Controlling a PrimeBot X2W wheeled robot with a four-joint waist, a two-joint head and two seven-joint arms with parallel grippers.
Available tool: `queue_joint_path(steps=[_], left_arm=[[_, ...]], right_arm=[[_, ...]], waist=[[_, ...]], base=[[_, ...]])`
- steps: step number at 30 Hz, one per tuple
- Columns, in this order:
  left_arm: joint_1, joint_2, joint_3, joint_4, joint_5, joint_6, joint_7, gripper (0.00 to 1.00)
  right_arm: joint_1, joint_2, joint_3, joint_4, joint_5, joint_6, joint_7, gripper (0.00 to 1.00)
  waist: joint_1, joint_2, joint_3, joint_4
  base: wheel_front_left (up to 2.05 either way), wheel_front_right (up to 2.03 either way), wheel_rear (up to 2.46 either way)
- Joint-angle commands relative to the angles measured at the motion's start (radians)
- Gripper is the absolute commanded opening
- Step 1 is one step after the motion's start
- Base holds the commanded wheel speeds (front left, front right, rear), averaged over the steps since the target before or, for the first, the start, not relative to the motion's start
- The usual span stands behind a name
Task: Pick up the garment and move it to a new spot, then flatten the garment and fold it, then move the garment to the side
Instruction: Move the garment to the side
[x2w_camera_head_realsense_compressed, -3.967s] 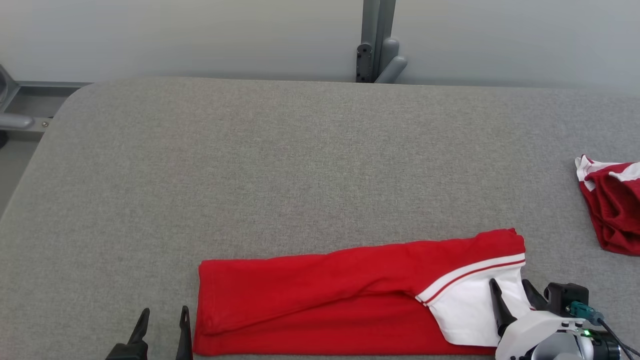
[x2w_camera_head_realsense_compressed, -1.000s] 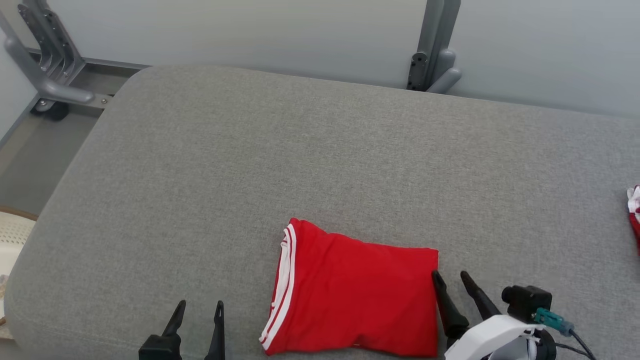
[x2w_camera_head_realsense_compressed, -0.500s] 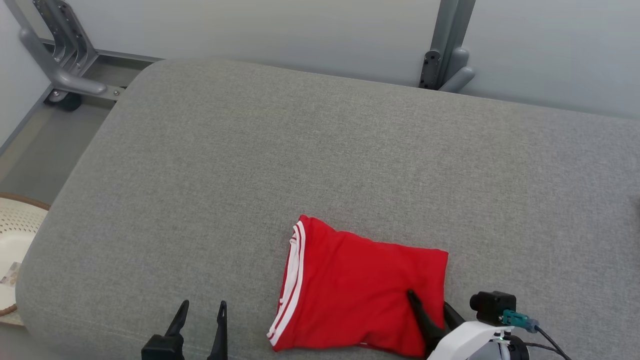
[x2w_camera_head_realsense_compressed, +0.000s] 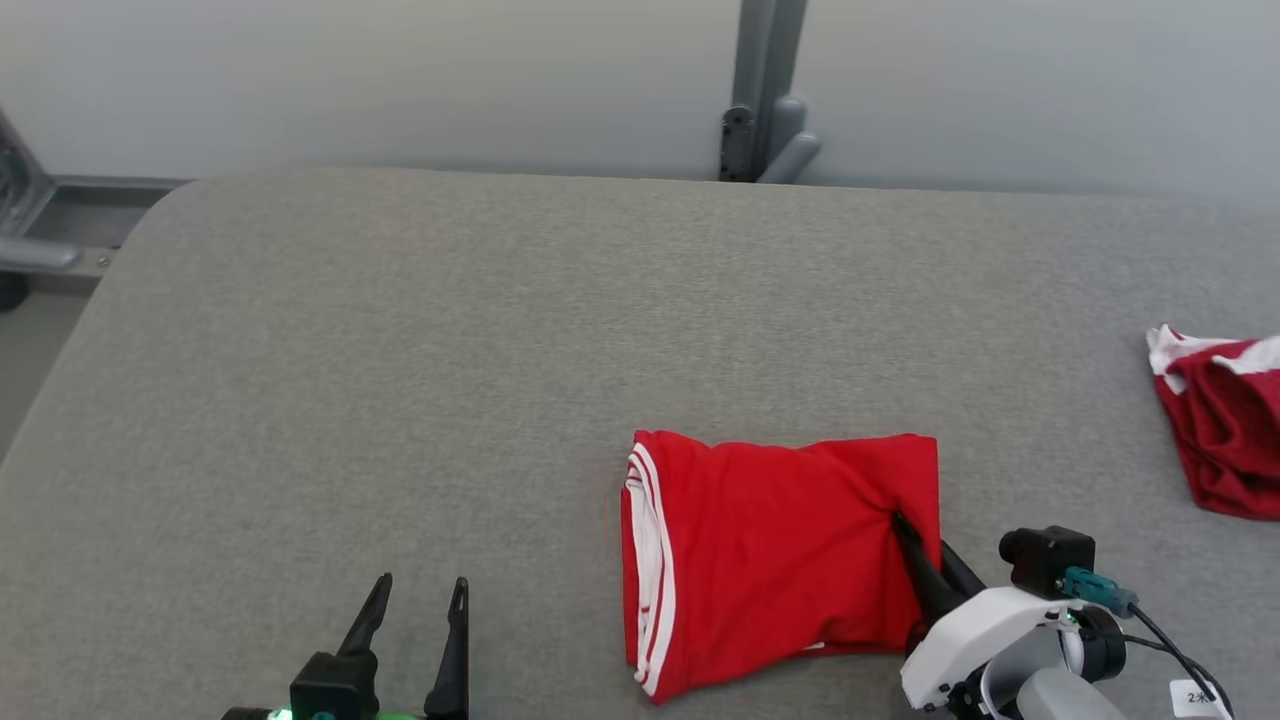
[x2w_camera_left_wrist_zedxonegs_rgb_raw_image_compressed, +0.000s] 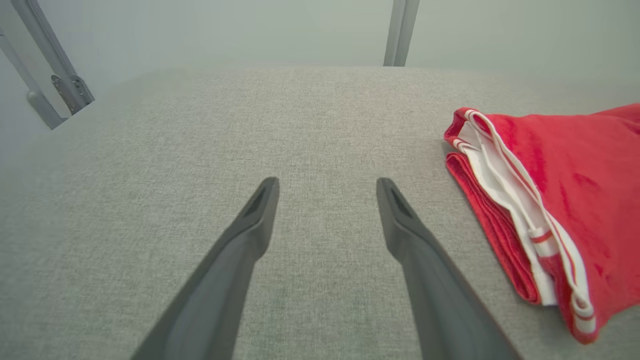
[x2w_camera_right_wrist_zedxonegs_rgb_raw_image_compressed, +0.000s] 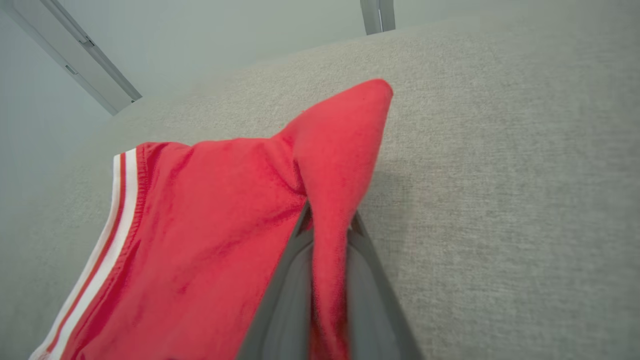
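Observation:
The folded red garment (x2w_camera_head_realsense_compressed: 770, 550) with white stripes along its left edge lies on the grey table near the front. My right gripper (x2w_camera_head_realsense_compressed: 915, 540) is shut on the garment's right edge. In the right wrist view the red cloth (x2w_camera_right_wrist_zedxonegs_rgb_raw_image_compressed: 330, 165) rises pinched between the two dark fingers (x2w_camera_right_wrist_zedxonegs_rgb_raw_image_compressed: 370, 280). My left gripper (x2w_camera_head_realsense_compressed: 415, 610) stands open over bare table to the left of the garment. The left wrist view has its fingers (x2w_camera_left_wrist_zedxonegs_rgb_raw_image_compressed: 250, 235) apart, with the garment's striped edge (x2w_camera_left_wrist_zedxonegs_rgb_raw_image_compressed: 525, 200) off to the right.
A second red and white garment (x2w_camera_head_realsense_compressed: 1220, 425) lies crumpled at the table's right edge. A grey metal post (x2w_camera_head_realsense_compressed: 760, 110) stands behind the table (x2w_camera_head_realsense_compressed: 400, 350). The table's left end drops to the floor beside a grey frame (x2w_camera_head_realsense_compressed: 30, 250).
The long garment now lies folded into a compact rectangle. My right gripper has closed on its right edge and lifted that edge slightly. The camera turned back right, bringing the second garment into view.

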Motion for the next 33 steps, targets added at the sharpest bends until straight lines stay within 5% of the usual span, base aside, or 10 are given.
queue_joint_path(steps=[1,12,18,26,33], left_arm=[[-0.016,0.002,-0.004,-0.006,-0.003,0.005,0.0,1.0],[-0.051,0.003,-0.005,-0.009,-0.008,0.014,0.0,1.0],[-0.092,0.003,-0.008,-0.002,0.011,-0.001,0.0,1.0],[-0.128,0.004,-0.019,0.006,0.035,-0.018,0.0,1.0],[-0.146,0.004,-0.021,0.031,0.057,-0.023,0.0,1.0]], right_arm=[[-0.013,-0.004,-0.003,-0.005,-0.012,-0.001,-0.004,0.0],[-0.035,0.019,0.023,-0.022,-0.003,-0.001,-0.003,0.0],[-0.02,0.028,0.048,-0.045,0.02,-0.001,-0.003,0.0],[-0.017,0.028,0.048,-0.087,0.018,-0.001,-0.003,0.0],[-0.133,0.008,0.068,-0.115,0.025,-0.001,-0.003,0.0]], waist=[[0.0,0.0087,-0.011,-0.132],[0.0,0.0087,0.016,-0.519],[0.0,0.0087,0.05,-0.672],[0.0,0.0087,0.096,-0.69],[0.0,0.0087,0.151,-0.61]], base=[[0.0,0.0,0.0],[0.0,0.0,0.0],[0.0,0.0,0.0],[0.0,0.0,0.0],[0.0,0.0,0.0]])
